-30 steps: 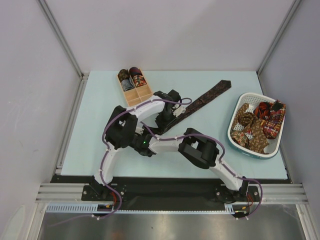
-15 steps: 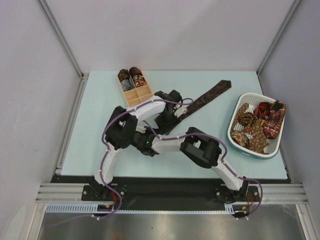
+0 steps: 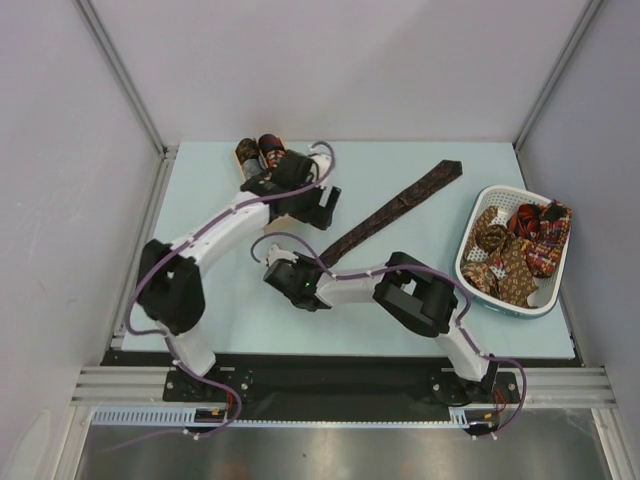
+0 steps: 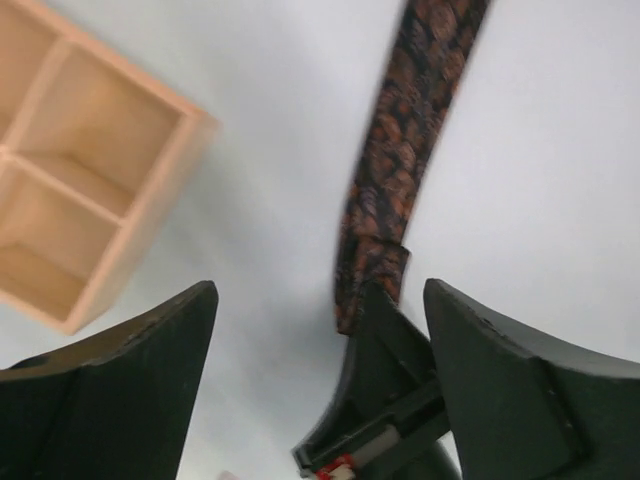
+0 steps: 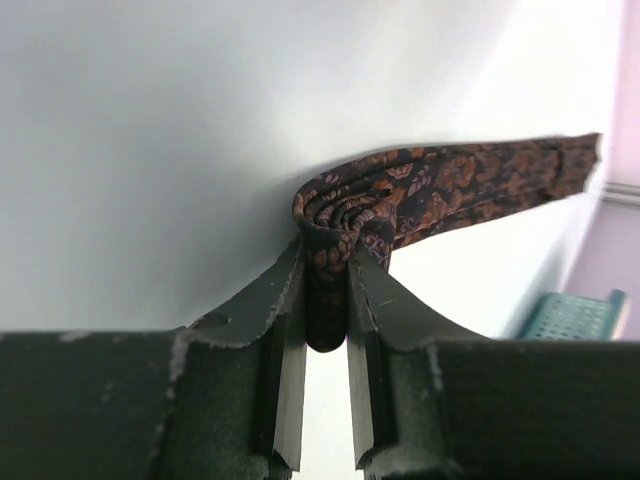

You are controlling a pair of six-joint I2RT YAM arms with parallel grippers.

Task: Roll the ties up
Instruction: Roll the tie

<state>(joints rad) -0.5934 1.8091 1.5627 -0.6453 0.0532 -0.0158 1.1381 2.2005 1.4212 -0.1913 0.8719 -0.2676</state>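
**Top external view, contents as found.**

1. Dark maroon tie (image 3: 395,208): flat on the table (image 3: 500,165), lying diagonally. The wide pointed end is far right and the narrow end is near the middle.
2. Right gripper (image 5: 327,262): clenched on the narrow end, with a few tight turns of fabric pinched between its fingers. This looks like the start of a roll.
3. Left gripper (image 4: 318,295): released, jaws wide and holding nothing. It hovers over the table between the wooden box (image 4: 90,180) and the tie.
4. Wooden box, far left: rolled ties (image 3: 262,152) sit in its far compartments.
5. White basket (image 3: 463,258), right: holds a heap of unrolled ties (image 3: 515,250).

**Hazards (judged).**
- The pinched turns are few, so with only one gripper on them they could spring loose if the grip eases or twists too fast.
- The long free length may drag, skew or fold over as it is wound, giving a lopsided coil.
- The two arms work close together at the roll, so the left fingers coming in could knock the right ones.
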